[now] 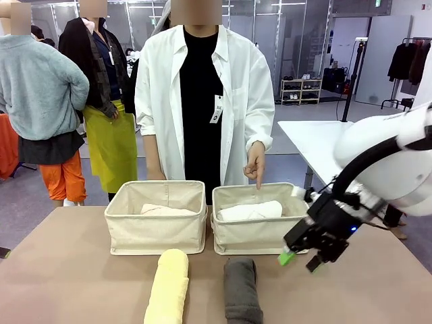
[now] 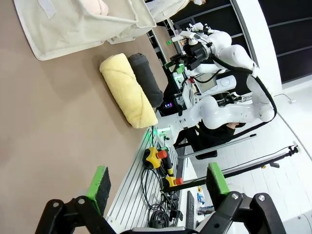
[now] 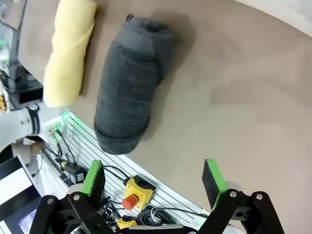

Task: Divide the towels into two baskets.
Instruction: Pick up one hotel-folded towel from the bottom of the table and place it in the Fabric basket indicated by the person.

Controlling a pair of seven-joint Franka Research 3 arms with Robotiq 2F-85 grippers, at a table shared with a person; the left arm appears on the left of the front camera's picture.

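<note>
The brown surface (image 1: 67, 270) runs from the near edge to the far edge, where a person (image 1: 202, 101) in a white shirt stands. The white right arm (image 1: 385, 155) comes in over the right edge. Two beige canvas bins sit side by side at the middle, toward the far edge: the left basket (image 1: 155, 229) and the right basket (image 1: 260, 236), close together. The yellow towel (image 1: 167, 287) and the dark grey towel (image 1: 241, 290) lie on the surface at the near edge, parallel and apart, each with one end toward a basket. The white towel (image 1: 251, 210) lies inside the right basket, and the pale pink towel (image 1: 165, 210) inside the left one. The right gripper (image 1: 300, 260) hovers above the surface by the right basket's near right corner, jaws open and empty. The left gripper (image 2: 158, 180) has its jaws spread wide with nothing between them. The person's hand (image 1: 255, 162) points one finger down at the right basket's far rim.
</note>
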